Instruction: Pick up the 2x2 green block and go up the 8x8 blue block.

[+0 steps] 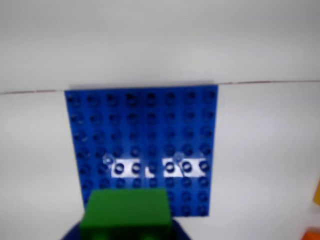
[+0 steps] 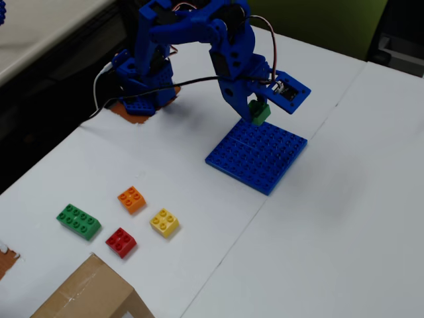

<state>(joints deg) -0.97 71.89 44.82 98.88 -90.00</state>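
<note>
The jaws are closed on the 2x2 green block, pinching it by its sides so its underside stays free to meet studs — the gripper carries it clear of the surface, above the near-arm edge of the 8x8 blue block. In the wrist view the green block fills the bottom of the frame with the blue plate spread beyond it, flat on the white table. Well apart from the plate, toward the fixed view's lower left, lie the orange brick, yellow brick, red brick and longer green brick — unused.
</note>
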